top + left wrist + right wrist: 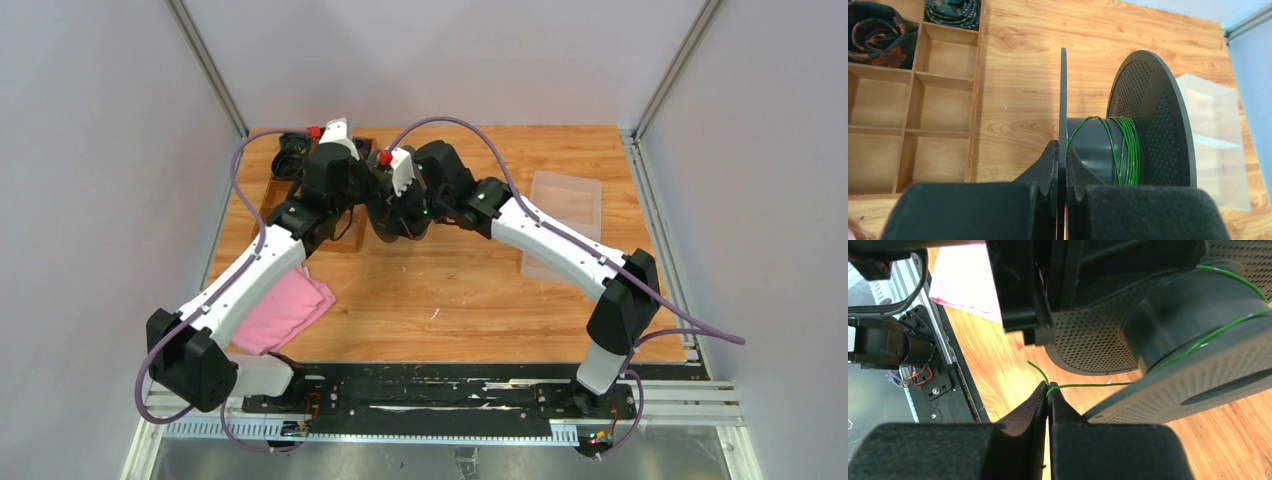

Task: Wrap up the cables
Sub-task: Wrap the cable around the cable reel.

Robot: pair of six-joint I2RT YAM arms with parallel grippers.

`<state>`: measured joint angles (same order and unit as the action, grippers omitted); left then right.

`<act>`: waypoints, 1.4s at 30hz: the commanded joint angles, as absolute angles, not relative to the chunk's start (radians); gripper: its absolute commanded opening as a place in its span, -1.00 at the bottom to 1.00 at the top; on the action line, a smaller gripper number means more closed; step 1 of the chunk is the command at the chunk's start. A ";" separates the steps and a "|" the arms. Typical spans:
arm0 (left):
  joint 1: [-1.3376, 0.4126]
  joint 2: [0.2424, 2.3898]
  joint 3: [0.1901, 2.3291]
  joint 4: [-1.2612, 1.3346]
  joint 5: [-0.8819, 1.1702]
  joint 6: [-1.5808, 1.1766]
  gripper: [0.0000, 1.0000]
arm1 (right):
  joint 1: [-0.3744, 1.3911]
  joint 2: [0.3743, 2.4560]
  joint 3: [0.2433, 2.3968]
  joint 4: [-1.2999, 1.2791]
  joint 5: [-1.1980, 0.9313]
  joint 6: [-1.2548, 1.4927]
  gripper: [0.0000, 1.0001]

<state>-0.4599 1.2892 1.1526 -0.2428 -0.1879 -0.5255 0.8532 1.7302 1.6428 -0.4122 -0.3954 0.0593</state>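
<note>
A black spool [1148,120] with perforated flanges is held above the table; it also shows in the right wrist view [1173,325] and in the top view [395,215]. Thin green cable [1125,145] is wound in several turns round its hub. My left gripper [1063,150] is shut on the spool's thin near flange [1063,90], edge-on between the pads. My right gripper [1048,386] is shut on the free end of the green cable [1088,385], which runs taut from the fingertips to the hub. A short tail [1038,371] sticks out past the tips.
A wooden compartment tray [913,105] holding dark rolled items [878,35] lies at the back left. A clear plastic box [565,220] lies at the right. A pink cloth [285,310] lies under the left arm. Both arms crowd together over the table's back middle.
</note>
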 commanded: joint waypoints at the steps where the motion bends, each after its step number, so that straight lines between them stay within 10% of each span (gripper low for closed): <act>1: -0.514 1.327 1.225 -0.252 -0.196 -0.406 -0.99 | 0.867 1.702 1.659 -0.413 -0.357 0.046 -0.99; 22: -0.552 1.415 1.400 -0.782 -0.089 -0.081 -0.99 | 0.713 1.660 1.465 -0.208 -0.629 0.386 -0.99; 42: -0.596 1.181 1.172 -0.538 -0.160 0.092 -0.99 | 0.607 1.707 1.399 -0.124 -0.669 0.640 -0.99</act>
<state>-0.5697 1.3075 1.2385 -0.5571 -0.1425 -0.0154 0.6994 1.6791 1.4124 -0.1516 -0.8154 0.6025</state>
